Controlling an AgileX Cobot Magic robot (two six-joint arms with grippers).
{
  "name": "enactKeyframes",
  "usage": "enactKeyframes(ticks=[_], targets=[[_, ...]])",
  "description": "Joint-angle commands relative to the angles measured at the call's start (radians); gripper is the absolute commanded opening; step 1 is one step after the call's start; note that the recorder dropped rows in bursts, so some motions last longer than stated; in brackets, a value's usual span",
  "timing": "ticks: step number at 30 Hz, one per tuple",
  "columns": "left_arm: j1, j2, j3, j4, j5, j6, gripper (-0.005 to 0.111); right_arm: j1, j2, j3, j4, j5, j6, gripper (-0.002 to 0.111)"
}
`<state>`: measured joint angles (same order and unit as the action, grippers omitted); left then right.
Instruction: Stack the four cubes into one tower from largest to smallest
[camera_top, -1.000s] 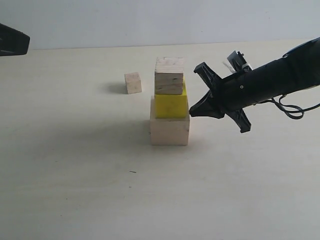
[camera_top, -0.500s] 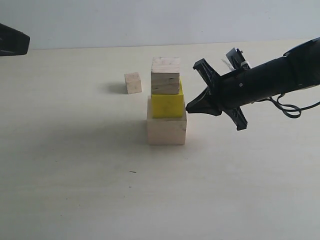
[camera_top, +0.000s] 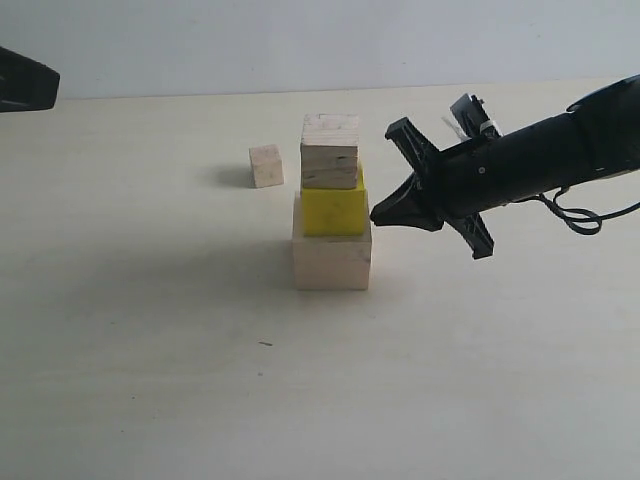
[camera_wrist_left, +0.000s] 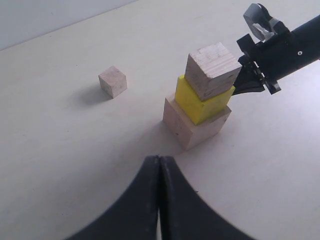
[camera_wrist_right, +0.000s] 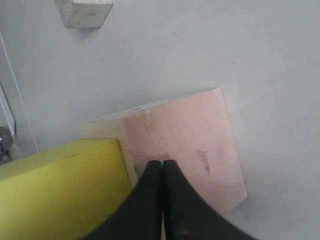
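Three cubes stand stacked mid-table: a large pale wood cube (camera_top: 331, 260) at the base, a yellow cube (camera_top: 333, 210) on it, a grainy wood cube (camera_top: 330, 152) on top. The smallest pale cube (camera_top: 266, 166) sits alone on the table, behind and left of the stack. My right gripper (camera_top: 376, 217) is shut and empty, its tip against the right side of the stack at the seam between yellow cube (camera_wrist_right: 60, 190) and base cube (camera_wrist_right: 190, 145). My left gripper (camera_wrist_left: 159, 159) is shut and empty, well short of the stack (camera_wrist_left: 200, 107).
The pale table (camera_top: 150, 350) spreads around the stack. The left arm's dark body (camera_top: 25, 82) shows at the far left edge of the exterior view. A cable loop (camera_top: 585, 220) hangs under the right arm.
The right gripper has moved left against the stack, and the three stacked cubes have slid a little to the left with it. The small cube has not moved.
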<state>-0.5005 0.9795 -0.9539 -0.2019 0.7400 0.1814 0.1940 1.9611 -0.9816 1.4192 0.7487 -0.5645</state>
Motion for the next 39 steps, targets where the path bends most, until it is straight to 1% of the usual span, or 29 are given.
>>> enactKeyframes(ticks=[1, 19, 27, 33, 35, 39], targets=[[0.002, -0.006, 0.001, 0.002, -0.01, 0.002, 0.0, 0.004, -0.007, -0.001, 0.012, 0.014, -0.033, 0.0], [0.002, -0.006, 0.001, 0.0, -0.008, 0.002, 0.0, 0.004, -0.007, -0.001, 0.046, 0.008, -0.106, 0.0], [0.002, -0.006, 0.001, 0.0, -0.008, 0.002, 0.0, 0.004, -0.007, -0.001, 0.053, 0.008, -0.106, 0.0], [0.002, -0.006, 0.001, 0.002, -0.006, 0.002, 0.0, 0.002, -0.03, -0.001, 0.008, 0.001, -0.106, 0.0], [0.002, -0.006, 0.001, 0.005, -0.006, 0.002, 0.0, -0.005, -0.065, -0.001, -0.007, -0.042, -0.106, 0.0], [0.002, 0.001, 0.001, 0.005, -0.016, 0.004, 0.0, -0.087, -0.151, -0.001, -0.102, -0.06, -0.071, 0.0]])
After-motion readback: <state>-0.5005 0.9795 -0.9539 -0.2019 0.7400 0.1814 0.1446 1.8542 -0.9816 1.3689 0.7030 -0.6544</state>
